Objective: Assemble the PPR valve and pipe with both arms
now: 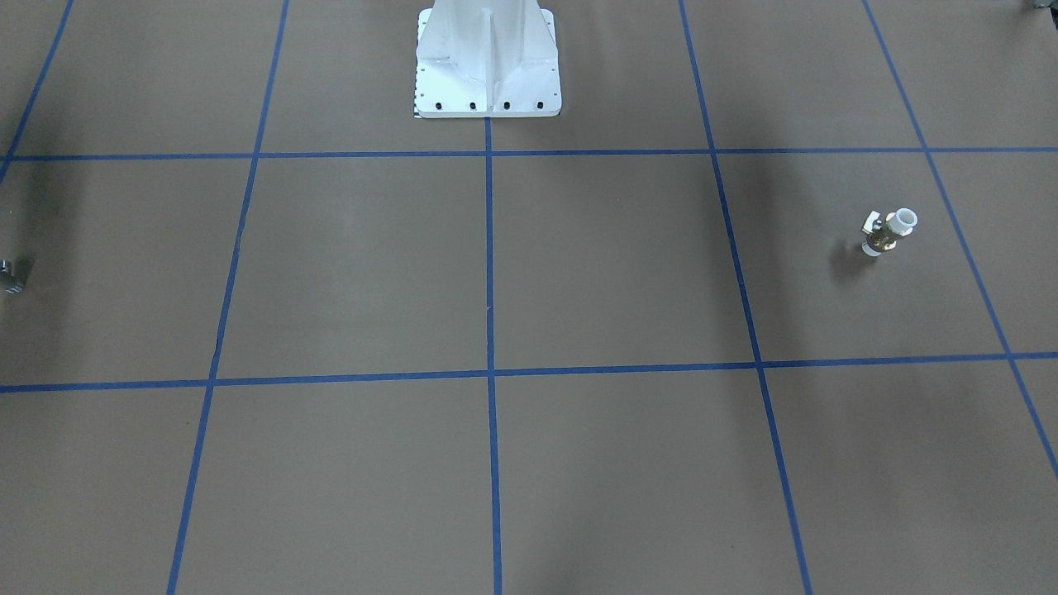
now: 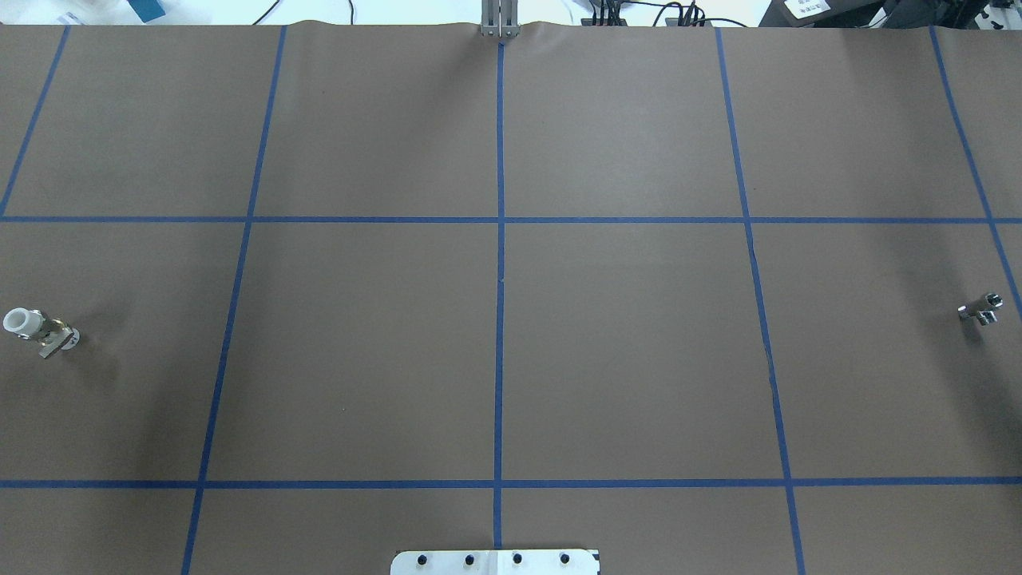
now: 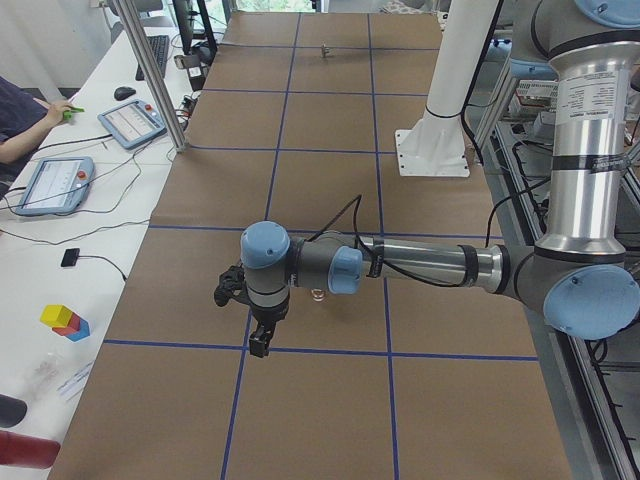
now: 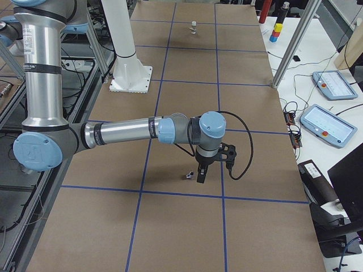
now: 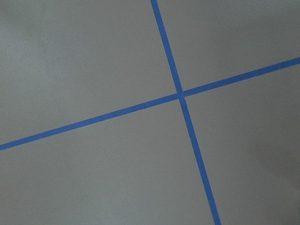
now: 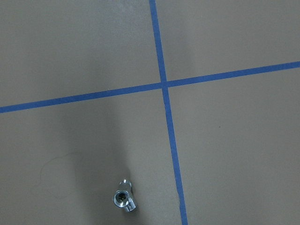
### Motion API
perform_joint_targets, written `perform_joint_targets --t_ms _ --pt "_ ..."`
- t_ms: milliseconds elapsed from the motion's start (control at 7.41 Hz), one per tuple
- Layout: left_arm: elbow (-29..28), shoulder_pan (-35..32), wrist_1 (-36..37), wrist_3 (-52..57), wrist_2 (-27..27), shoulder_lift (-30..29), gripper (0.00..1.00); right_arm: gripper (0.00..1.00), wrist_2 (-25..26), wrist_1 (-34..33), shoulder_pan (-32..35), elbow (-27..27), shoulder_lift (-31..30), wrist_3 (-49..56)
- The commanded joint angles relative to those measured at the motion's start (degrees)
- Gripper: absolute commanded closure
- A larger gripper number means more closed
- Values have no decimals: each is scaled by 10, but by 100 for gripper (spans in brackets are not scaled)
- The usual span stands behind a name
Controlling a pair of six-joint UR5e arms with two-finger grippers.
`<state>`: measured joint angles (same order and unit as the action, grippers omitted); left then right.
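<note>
The PPR valve (image 2: 40, 331) is sitting near the left end of the surface (image 2: 623, 343), the pipe (image 2: 980, 310) near its right end. The left hand (image 3: 259, 342) and right hand (image 4: 202, 175) are hovering nearby; their fingers are apart.

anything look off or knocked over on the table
Nothing stands out. The PPR valve sits alone near the left end of the table, the pipe near its right end; nothing spilled or visibly broken.

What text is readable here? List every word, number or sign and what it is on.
No text is readable.
Too small: the sticker on the left arm; the tablet screens.
Blurred: the white label beyond the table.
No marking visible on the PPR valve or the pipe.
</note>
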<state>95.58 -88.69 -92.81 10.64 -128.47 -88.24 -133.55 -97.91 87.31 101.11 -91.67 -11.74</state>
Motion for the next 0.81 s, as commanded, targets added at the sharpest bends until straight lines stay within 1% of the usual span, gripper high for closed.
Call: perform_joint_targets --t_ms 0,675 --pt "0 1 0 0 0 -1 0 0 0 1 0 0 -3 11" --pt "12 2 0 -1 0 2 0 0 -1 1 0 5 -3 12"
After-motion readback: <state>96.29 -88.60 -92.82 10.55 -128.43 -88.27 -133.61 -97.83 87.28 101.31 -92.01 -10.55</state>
